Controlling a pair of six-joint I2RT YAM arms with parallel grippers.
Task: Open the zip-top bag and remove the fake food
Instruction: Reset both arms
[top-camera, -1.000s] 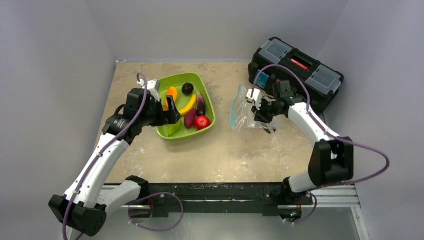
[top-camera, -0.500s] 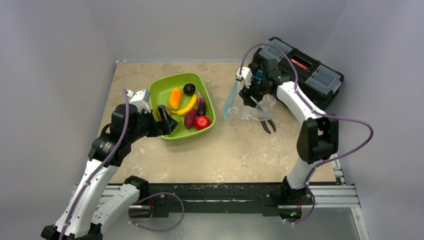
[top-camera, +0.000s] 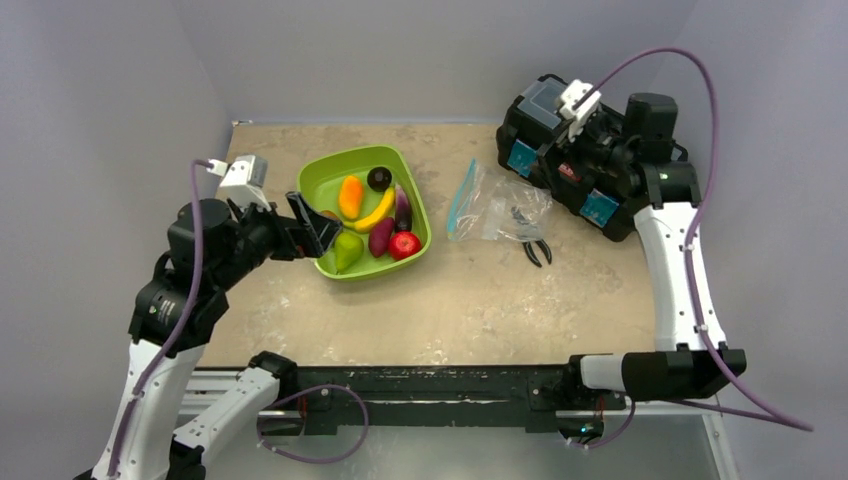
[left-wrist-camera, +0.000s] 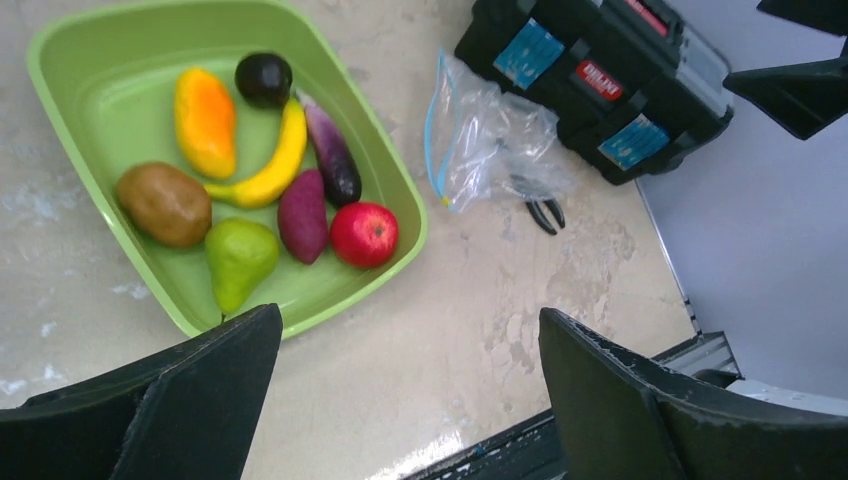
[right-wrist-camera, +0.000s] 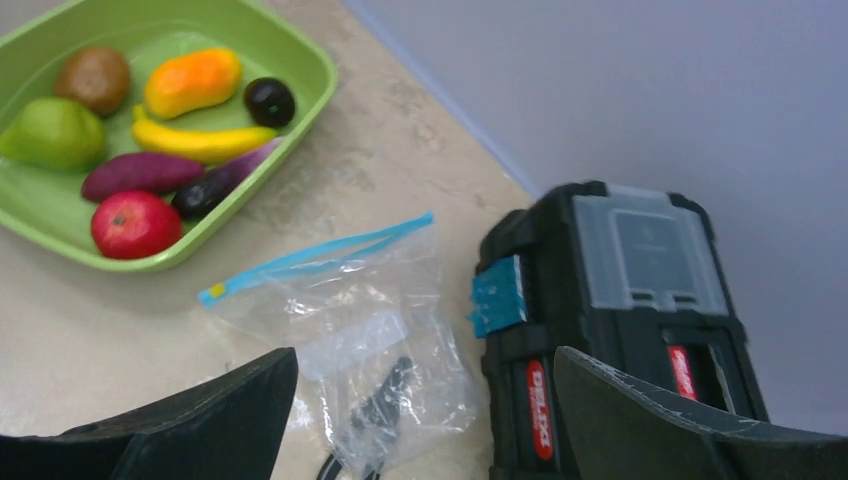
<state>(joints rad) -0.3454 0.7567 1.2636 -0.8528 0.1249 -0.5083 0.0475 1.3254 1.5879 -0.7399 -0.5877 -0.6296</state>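
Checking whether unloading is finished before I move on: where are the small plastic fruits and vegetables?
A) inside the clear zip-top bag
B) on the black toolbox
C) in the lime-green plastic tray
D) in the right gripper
C: the small plastic fruits and vegetables all lie in the lime-green plastic tray; none shows in the clear zip-top bag beside it.

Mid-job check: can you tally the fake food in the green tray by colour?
Green: 1, pear
Brown: 1, kiwi
Orange: 1, orange piece
Yellow: 1, banana
Red: 1, apple
Purple: 2, eggplant, reddish-purple piece
Near-black: 1, plum
Total: 8, all in the tray
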